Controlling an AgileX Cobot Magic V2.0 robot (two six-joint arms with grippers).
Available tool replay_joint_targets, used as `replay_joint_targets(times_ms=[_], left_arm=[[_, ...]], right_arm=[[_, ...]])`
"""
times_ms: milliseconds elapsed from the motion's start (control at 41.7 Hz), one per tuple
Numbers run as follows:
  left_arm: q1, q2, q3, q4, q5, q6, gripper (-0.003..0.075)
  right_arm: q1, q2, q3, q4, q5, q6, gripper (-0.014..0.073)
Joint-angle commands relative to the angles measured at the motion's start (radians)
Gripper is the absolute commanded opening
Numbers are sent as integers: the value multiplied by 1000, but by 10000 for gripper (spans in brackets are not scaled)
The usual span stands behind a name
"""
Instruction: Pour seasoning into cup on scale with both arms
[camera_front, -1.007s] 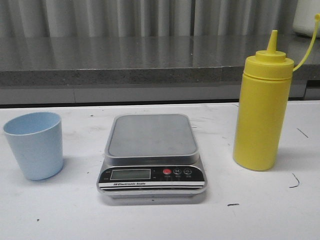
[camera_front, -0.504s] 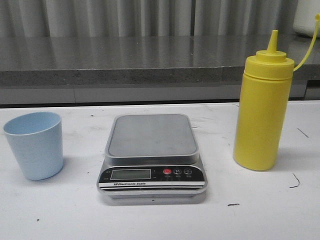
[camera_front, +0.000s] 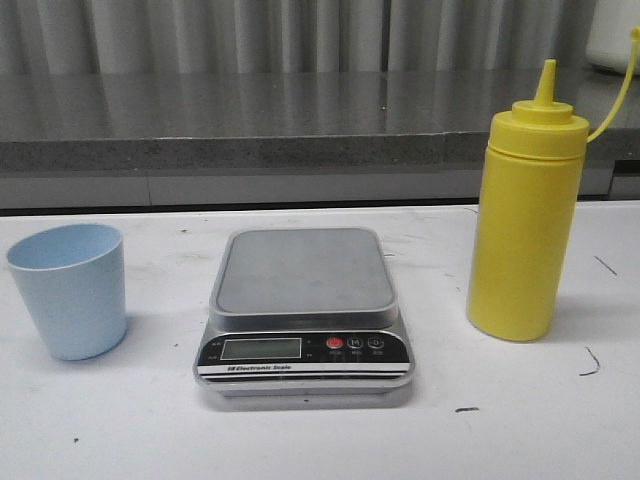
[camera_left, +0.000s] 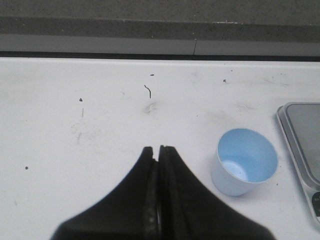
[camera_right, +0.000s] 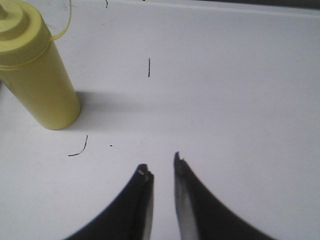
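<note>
Three things stand on the white bench (camera_front: 120, 430) in the front view, and neither arm shows there. The scale (camera_front: 303, 310) sits in the middle, its platform bare; the strip under its blank display reads "Electronic Scale", and a red button sits just right of the display. The cup (camera_front: 70, 289) stands upright well left of the scale, apart from it. The seasoning (camera_front: 523, 215) stands upright to the right of the scale, also apart, its yellow tether curving up from the nozzle cap.

In the left wrist view, the left tool (camera_left: 155, 152) hangs above bare bench, its two fingers pressed together with nothing between them. The cup (camera_left: 244, 162) stands beside it, empty inside, with the scale's corner (camera_left: 305, 137) just beyond the cup.

In the right wrist view, the right tool (camera_right: 161, 165) hovers over bare bench with a narrow gap between its fingers, gripping nothing. The seasoning (camera_right: 37, 75) stands well off to one side, untouched.
</note>
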Motion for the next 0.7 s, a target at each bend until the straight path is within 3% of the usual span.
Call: replay_joint_targets(times_ms=[0, 120, 240, 312, 672], left_arm=[[0, 27, -34, 3, -68, -7, 24], [0, 44, -34, 3, -74, 0, 228], [-13, 63, -39, 3, -78, 14, 517], [-35, 86, -46, 3, -75, 14, 600], [-209, 394, -210, -6, 114, 18, 607]], right_arm=[[-4, 6, -34, -21, -61, -13, 430], [-4, 6, -34, -21, -62, -13, 556], [-4, 6, -34, -21, -61, -13, 561], [-4, 6, -34, -21, -61, -13, 561], [-4, 6, -34, -21, -60, -13, 561]])
